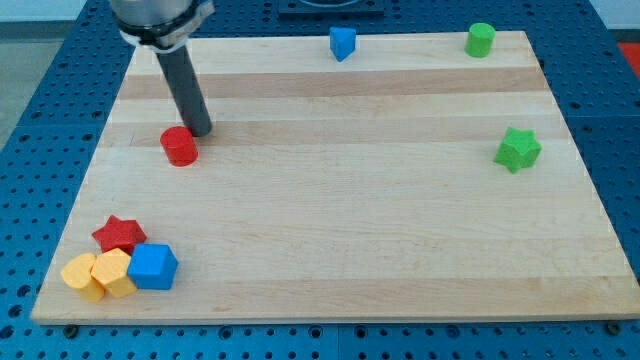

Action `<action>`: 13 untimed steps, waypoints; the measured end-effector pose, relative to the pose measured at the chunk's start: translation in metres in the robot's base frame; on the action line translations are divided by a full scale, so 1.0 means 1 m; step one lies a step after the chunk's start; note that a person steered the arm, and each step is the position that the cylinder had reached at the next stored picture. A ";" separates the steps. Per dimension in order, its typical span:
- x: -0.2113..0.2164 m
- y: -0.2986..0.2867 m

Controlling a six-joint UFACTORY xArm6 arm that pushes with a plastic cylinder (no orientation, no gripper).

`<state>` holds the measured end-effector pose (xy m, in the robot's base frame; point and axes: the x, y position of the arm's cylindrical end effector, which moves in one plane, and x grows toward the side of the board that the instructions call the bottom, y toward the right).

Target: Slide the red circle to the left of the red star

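Note:
The red circle [180, 146] is a small red cylinder on the wooden board [340, 220], in the left part, about mid-height. My tip [199, 131] touches its upper right side; the dark rod rises from there to the view's top left. The red star [119, 234] lies near the board's bottom left corner, well below and a little left of the red circle.
A blue cube [152, 266] and two yellow blocks [98, 274] are packed against the red star's lower side. A blue block [342, 43] and a green cylinder [480, 39] stand at the top edge. A green star [518, 149] is at the right.

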<state>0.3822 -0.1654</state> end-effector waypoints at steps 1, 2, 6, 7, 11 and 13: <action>0.018 -0.003; 0.019 -0.029; 0.090 -0.060; 0.111 -0.068; 0.081 -0.109; 0.118 -0.118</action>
<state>0.5003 -0.2838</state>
